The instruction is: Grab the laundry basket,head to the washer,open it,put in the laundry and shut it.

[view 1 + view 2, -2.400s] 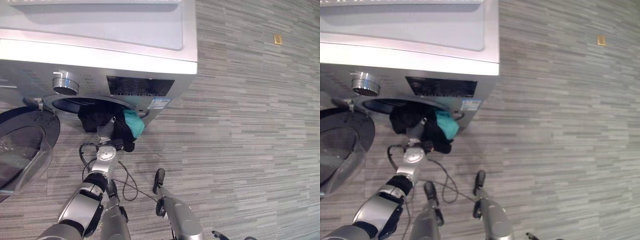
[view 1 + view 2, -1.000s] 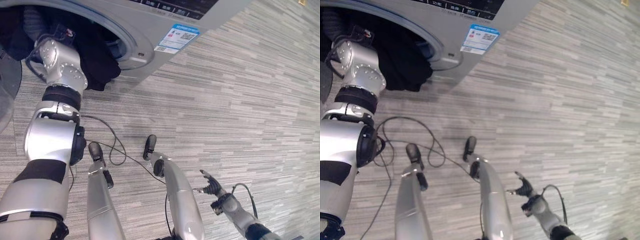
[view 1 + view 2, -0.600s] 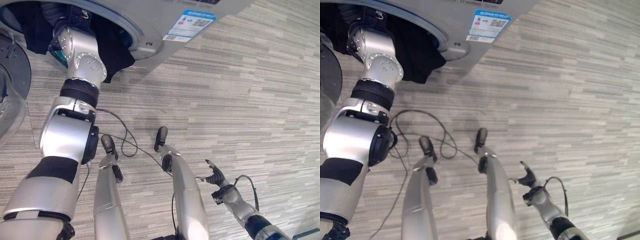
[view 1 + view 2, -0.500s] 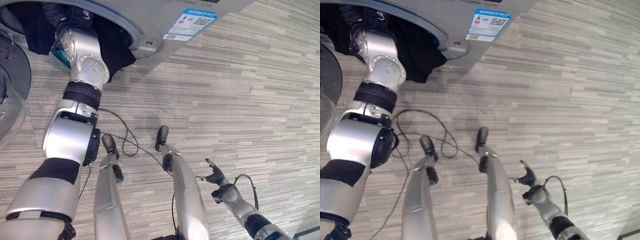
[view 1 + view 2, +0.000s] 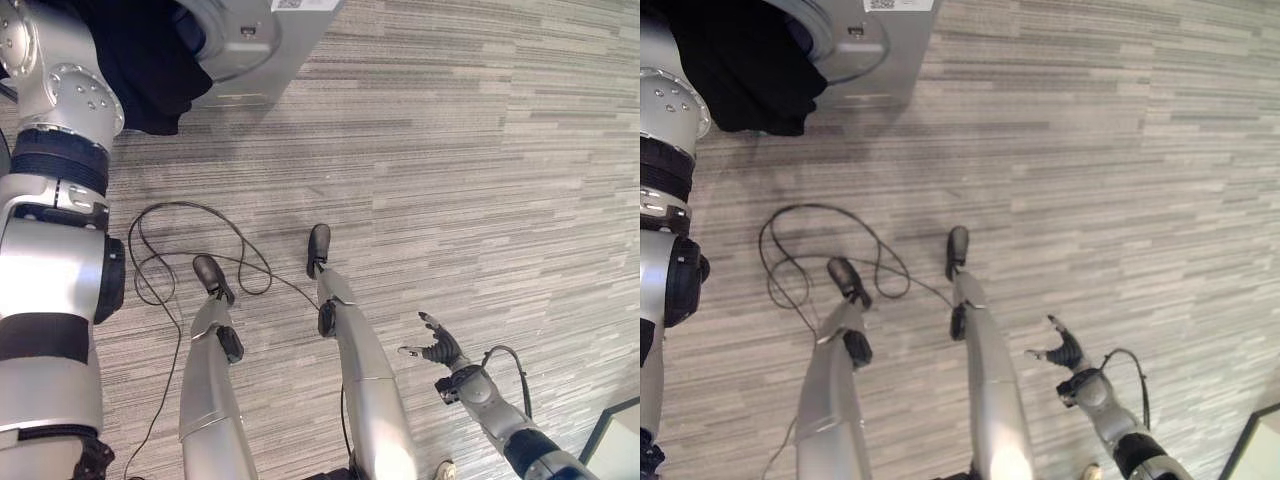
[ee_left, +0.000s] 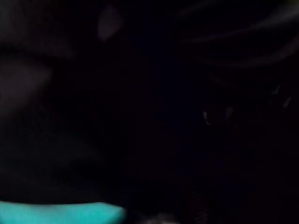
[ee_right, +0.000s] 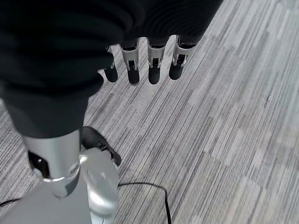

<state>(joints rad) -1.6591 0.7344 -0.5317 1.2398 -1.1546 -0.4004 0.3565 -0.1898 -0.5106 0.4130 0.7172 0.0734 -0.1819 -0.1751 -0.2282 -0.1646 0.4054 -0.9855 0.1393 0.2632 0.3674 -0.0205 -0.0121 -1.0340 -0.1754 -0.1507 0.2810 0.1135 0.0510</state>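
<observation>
The washer's [image 5: 262, 52] grey front and round door rim [image 5: 222, 38] show at the top left. Black laundry [image 5: 150, 75] fills the opening and hangs over its lower edge. My left arm [image 5: 62, 95] reaches up from the lower left into that opening, and the hand is hidden among the dark cloth. The left wrist view is almost all black cloth, with a strip of teal cloth [image 6: 56, 213] at one edge. My right hand [image 5: 438, 349] hangs low at the lower right over the floor, open and holding nothing; its straight fingers [image 7: 154, 65] show in the right wrist view.
Grey striped carpet [image 5: 480, 160] spreads to the right of the washer. A pale panel with a dark edge [image 5: 622, 438] cuts into the lower right corner.
The camera has tipped down, so the washer has slid toward the top edge. My left arm stays in the drum opening. The right hand stays open, low on the right.
</observation>
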